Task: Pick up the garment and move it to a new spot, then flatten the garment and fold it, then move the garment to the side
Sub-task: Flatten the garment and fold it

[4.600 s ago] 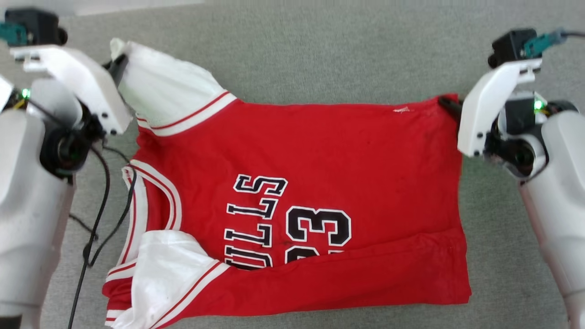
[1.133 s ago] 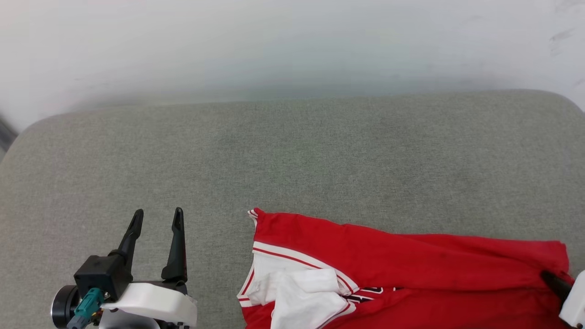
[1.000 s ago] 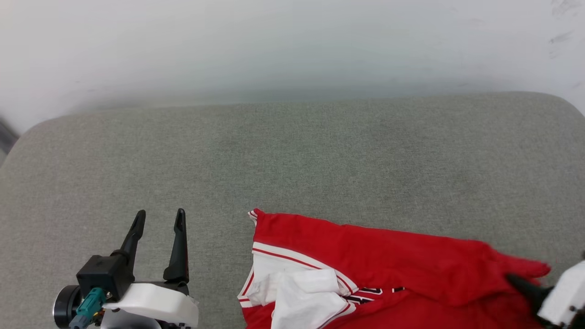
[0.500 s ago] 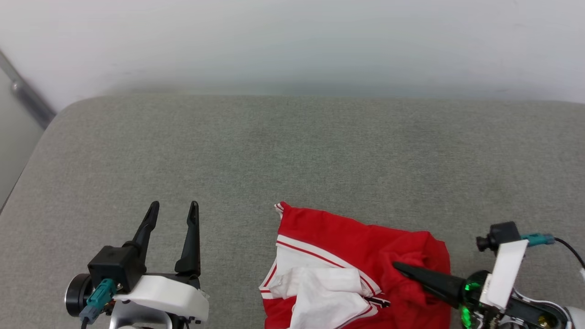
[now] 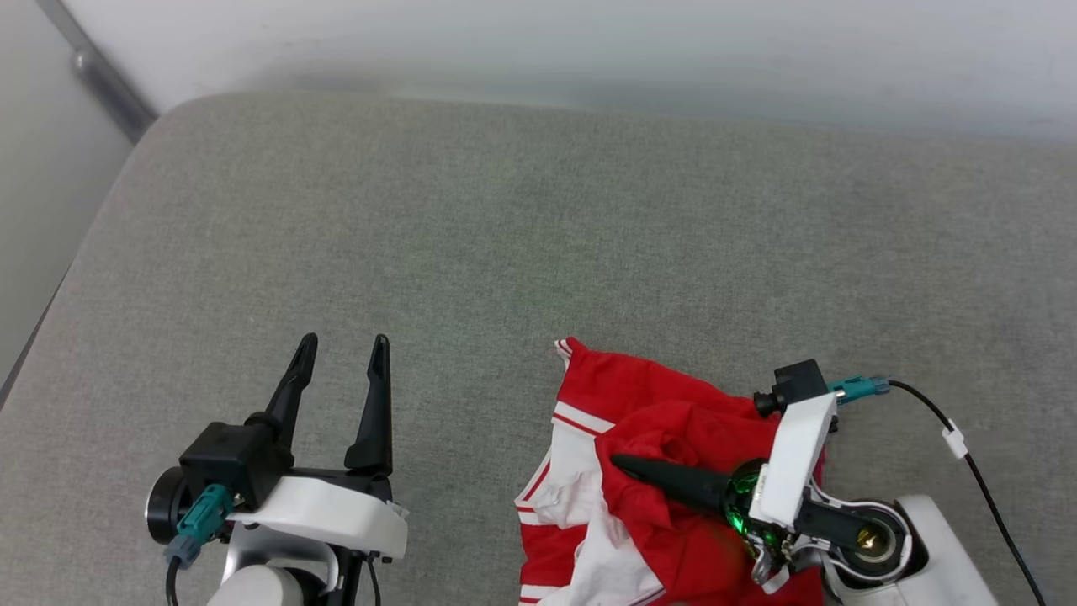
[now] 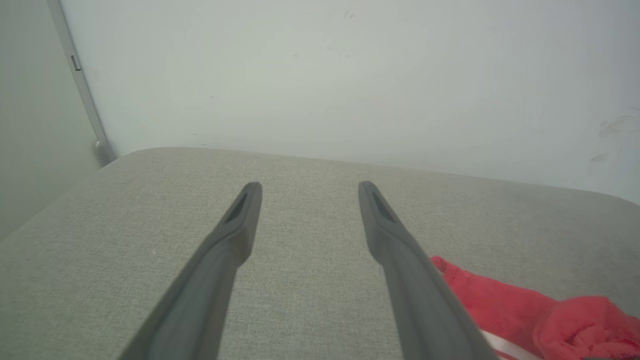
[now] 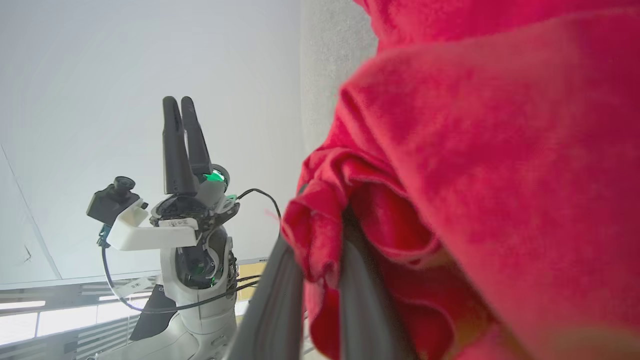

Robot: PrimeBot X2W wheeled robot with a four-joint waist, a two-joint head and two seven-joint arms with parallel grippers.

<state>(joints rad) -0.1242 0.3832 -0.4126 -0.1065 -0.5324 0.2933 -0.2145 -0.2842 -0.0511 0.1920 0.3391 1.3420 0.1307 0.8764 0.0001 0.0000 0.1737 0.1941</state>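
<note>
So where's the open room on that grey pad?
The grey pad is bare across its whole far half, between the wall and the open left tool and the garment. A narrower strip lies between those two. The near right is crowded: the right tool grips the bunched garment there.

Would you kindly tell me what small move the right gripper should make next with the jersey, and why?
Probably carry the pinched fold a little way toward the striped trim end, then lay it down. The right gripper is shut on the garment, which sits bunched rather than flat, and the left gripper is open beside it, touching nothing.
</note>
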